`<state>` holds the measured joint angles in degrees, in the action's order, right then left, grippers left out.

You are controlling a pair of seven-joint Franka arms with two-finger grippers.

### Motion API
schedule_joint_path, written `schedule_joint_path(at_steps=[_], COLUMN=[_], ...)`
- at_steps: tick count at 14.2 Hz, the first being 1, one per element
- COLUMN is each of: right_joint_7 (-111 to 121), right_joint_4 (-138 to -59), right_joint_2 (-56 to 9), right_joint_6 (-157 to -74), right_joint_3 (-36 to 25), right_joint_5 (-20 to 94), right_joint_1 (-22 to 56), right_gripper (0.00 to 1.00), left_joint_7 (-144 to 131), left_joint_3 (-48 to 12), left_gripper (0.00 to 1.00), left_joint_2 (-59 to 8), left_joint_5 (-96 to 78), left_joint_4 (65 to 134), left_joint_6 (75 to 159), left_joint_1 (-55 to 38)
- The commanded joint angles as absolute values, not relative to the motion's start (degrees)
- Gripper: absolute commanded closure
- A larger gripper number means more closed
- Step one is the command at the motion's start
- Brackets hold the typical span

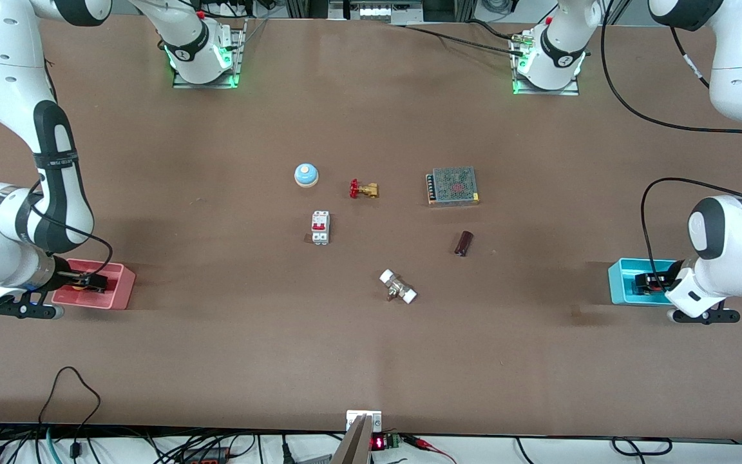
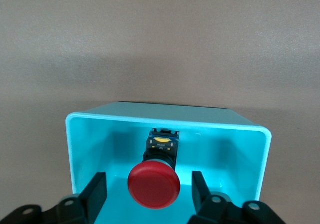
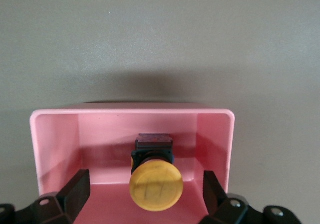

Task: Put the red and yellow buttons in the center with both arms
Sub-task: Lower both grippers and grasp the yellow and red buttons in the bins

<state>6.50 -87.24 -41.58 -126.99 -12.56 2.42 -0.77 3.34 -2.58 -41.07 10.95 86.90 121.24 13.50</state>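
Left tool down in the cyan plastic bin, fingers wide, straddling the red mushroom-cap button w/o touching; walls close each side. Right tool in the pink plastic bin, spread around the yellow mushroom-cap button, not gripping. Finger bases cut off. Brown table mid area scattered with small items.

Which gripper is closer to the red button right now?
Left. The left gripper is open in the cyan bin, straddling the red button; the right gripper is in the pink bin.
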Motion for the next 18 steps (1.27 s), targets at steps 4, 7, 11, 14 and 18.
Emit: schedule_joint_path(at_steps=[4, 7, 11, 14, 18], right_joint_7=[7.8, 7.9, 8.5, 8.5, 8.5], right_joint_4=[-85.9, -85.9, -85.9, -86.0, -85.9], right_joint_2=[-43.0, -43.2, -43.6, -43.6, -43.5], right_joint_6=[-127.4, -128.1, -128.8, -128.8, -128.8], right_joint_3=[-11.9, -11.9, -11.9, -11.8, -11.8], right_joint_5=[5.0, 6.0, 6.1, 6.1, 6.2], right_joint_1=[-1.7, -2.5, -3.1, -3.2, -3.1], right_gripper=[0.04, 0.05, 0.06, 0.21, 0.66], left_joint_7=[3.2, 3.1, 3.7, 3.3, 0.2], left_joint_3=[-2.7, -2.7, -3.2, -3.7, -4.1], left_gripper=[0.68, 0.74, 0.76, 0.76, 0.76], left_joint_2=[-41.0, -40.4, -36.0, -32.4, -29.5], left_joint_5=[11.6, 11.6, 12.3, 12.4, 11.6], left_joint_4=[85.5, 85.2, 85.0, 85.0, 85.5], left_joint_6=[120.8, 120.6, 118.1, 113.5, 109.1], left_joint_1=[13.5, 13.4, 13.1, 11.5, 7.8])
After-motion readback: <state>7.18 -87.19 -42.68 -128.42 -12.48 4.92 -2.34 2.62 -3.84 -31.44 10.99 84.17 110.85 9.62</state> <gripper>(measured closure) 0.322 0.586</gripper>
